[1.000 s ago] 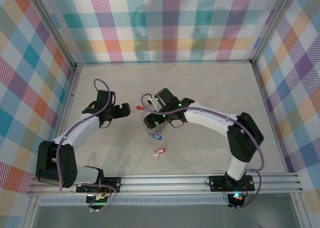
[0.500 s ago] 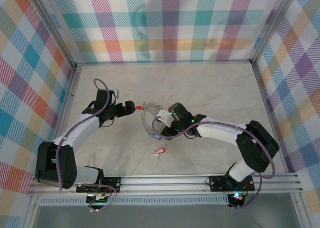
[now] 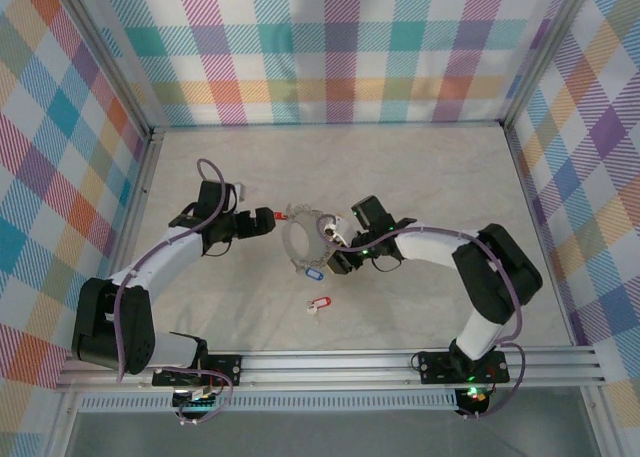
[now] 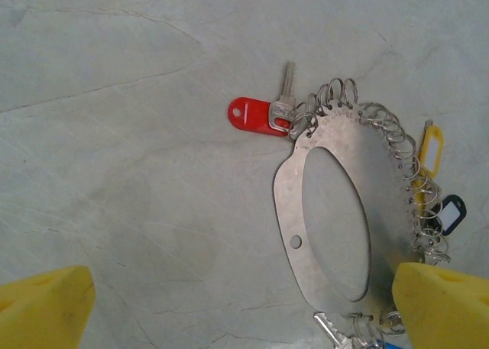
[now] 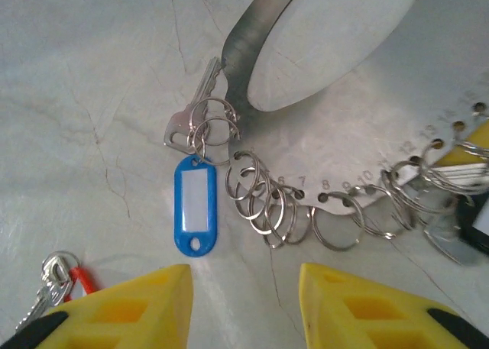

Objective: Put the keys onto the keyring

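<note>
The right gripper (image 3: 333, 247) has backed off from over the keyring (image 3: 291, 239) and now sits at its right rim. Its jaws have been pinching in from wide open. They're down to a narrow gap now, and in the wrist view there's nothing between them, just bare tabletop (image 5: 92, 97) with the little split rings just ahead.

The left gripper (image 4: 243, 288) has crept closer to the red key (image 4: 256, 116), jaws as wide as they go and holding nothing.

The keyring lies flat mid-tabletop between the two arms. A blue key (image 5: 195, 204) hangs at one end, with a yellow tag (image 4: 430, 150) and a black tag (image 4: 451, 214) along the far side. The red key touches the other end, but I can't tell if it's actually threaded. A loose key (image 3: 319, 304), also red-tagged, lies well apart, nearer the arm bases.

My guess is the right one's about to pin the keyring while the left feeds keys on, so it's not done yet.
</note>
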Motion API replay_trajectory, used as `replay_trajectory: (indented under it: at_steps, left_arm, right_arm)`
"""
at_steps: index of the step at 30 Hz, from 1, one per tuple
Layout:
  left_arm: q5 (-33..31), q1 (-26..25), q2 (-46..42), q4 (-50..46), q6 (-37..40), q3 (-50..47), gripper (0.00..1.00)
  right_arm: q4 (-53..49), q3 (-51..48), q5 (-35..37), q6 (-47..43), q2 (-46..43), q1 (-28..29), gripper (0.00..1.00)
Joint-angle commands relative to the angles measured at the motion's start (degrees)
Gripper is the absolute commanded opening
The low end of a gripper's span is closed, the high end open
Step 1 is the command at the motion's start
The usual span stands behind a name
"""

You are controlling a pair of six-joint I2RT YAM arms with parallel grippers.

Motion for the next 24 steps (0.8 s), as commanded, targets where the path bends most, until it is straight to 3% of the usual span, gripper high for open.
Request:
replay_trajectory:
  at_steps: [1,9,24]
  left_arm:
    - [-2.54,-1.18,-0.96,-1.83,1.86,0.32,1.0]
    - [-4.84,-1.88,-1.3,-2.79,3.04,0.46,1.0]
    - [-5.27,-2.66,-0.54,-2.75,2.88,0.53,1.0]
  right_arm:
    - [0.65,3.67,-2.1,1.35,2.14,0.31,0.42]
    - [-2.2,7.85,-0.51,4.6,6.64,0.41,0.34]
    - [-5.68,8.28,1.5,5.03,7.88,1.19,0.39]
